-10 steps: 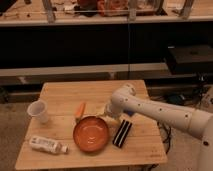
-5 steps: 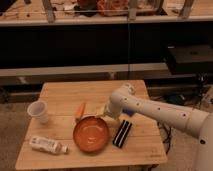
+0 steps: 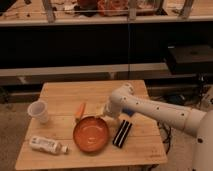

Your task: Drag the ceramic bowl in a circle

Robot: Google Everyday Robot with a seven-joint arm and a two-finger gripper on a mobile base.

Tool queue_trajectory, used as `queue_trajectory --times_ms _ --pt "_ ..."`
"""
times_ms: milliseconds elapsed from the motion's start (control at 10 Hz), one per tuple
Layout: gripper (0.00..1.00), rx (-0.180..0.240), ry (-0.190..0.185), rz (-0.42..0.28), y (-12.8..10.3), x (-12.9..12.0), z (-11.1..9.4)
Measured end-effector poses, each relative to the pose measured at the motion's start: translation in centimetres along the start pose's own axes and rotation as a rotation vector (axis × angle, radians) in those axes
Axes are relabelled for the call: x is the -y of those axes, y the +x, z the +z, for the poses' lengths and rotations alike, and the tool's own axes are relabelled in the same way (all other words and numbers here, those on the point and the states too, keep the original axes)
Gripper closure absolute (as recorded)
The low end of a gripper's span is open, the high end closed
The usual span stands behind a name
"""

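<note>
The ceramic bowl (image 3: 91, 133) is wide, shallow and glossy orange-red. It sits on the wooden table (image 3: 65, 95) near the front middle. My white arm reaches in from the right. My gripper (image 3: 104, 114) is at the bowl's far right rim, pointing down at it.
A white plastic cup (image 3: 39, 111) stands at the left. A white bottle (image 3: 47, 145) lies at the front left. An orange carrot-like item (image 3: 80, 110) lies just behind the bowl. A black striped object (image 3: 122, 133) lies right of the bowl. Dark shelving stands behind the table.
My gripper has barely moved; the bowl and the other objects have not moved.
</note>
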Motion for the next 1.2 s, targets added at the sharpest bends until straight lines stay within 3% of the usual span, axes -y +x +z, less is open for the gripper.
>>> queue_trajectory --times_ms 300,400,600,800,1000,1200 --pt "0.2 0.053 0.095 -0.052 -0.2 0.3 -0.6" --pt "0.2 0.064 0.081 -0.082 -0.4 0.8 -0.6" --pt "0.2 0.091 -0.001 -0.171 -0.9 1.5 -0.3" --pt "0.2 0.122 -0.052 -0.253 -1.4 2.1 0.1" --pt "0.2 0.157 -0.048 -0.343 -1.8 2.5 0.7" --pt "0.21 0.185 -0.044 -0.34 -2.2 1.6 1.5"
